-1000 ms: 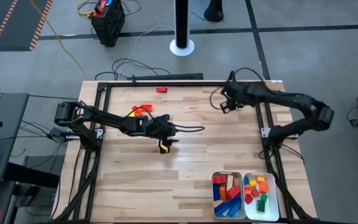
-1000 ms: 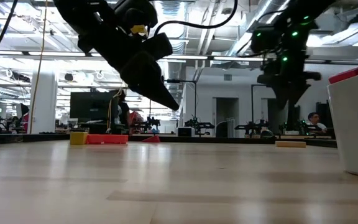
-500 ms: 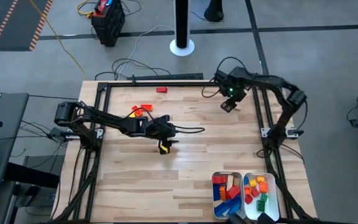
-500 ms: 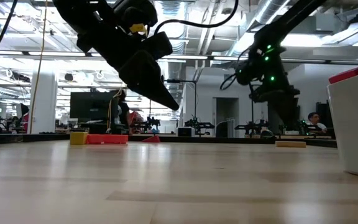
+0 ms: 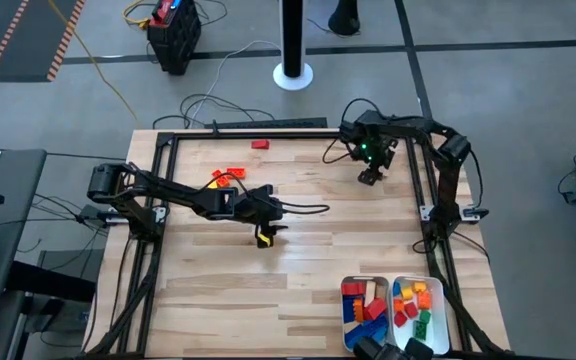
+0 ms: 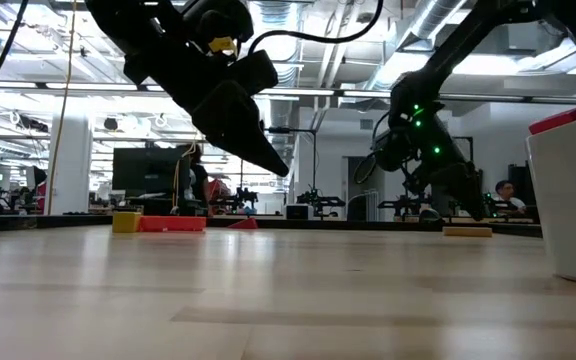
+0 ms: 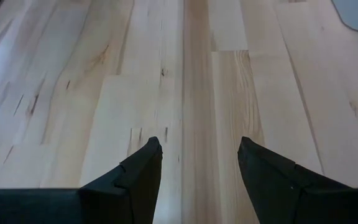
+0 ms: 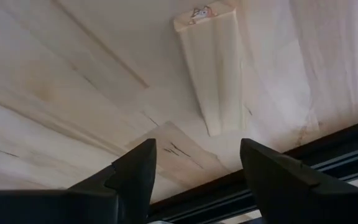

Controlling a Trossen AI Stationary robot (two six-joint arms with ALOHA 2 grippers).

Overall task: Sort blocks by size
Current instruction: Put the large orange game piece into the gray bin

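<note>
Right arm has folded in toward the upper right of the high view, and its gripper now hangs over the tabletop near the far rail, lower than a second ago. Left arm hasn't moved. Right gripper fingers are spread, nothing between them; a long tan block lies flat on the wood just ahead of them, not touched. In the low view that tan block sits right of centre with the right gripper just above it.

Left gripper hovers mid-tabletop, left of centre in the high view, fingers apart and empty over bare wood.

Loose blocks: red block at upper centre, small red/orange cluster upper left of centre. Low view shows a yellow block touching a long red block at the left.

Two white trays at lower right: left tray holds red, blue and tan blocks, right tray holds red, orange, yellow and green blocks.
</note>
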